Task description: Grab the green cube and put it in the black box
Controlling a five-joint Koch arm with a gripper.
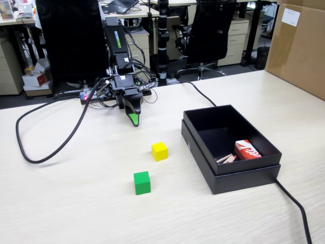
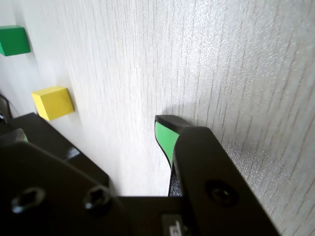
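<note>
Pale wood-grain table [image 1: 76, 203], nearest the fixed view and bearing all. Then black box [image 1: 238, 180] at right, red-and-white carton [image 1: 247, 150] inside. Pincer [image 1: 133, 121] low at the far side, tip down close above the table, jaws seemingly closed. Green cube [image 1: 142, 182] well apart from it, nearer the camera, beyond yellow cube [image 1: 159, 151]. Same order in wrist view: yellow [image 2: 52, 102], then green [image 2: 13, 40].

Green and blue vertical lettering on arm [image 1: 118, 43]: "WOWROBO".
</note>
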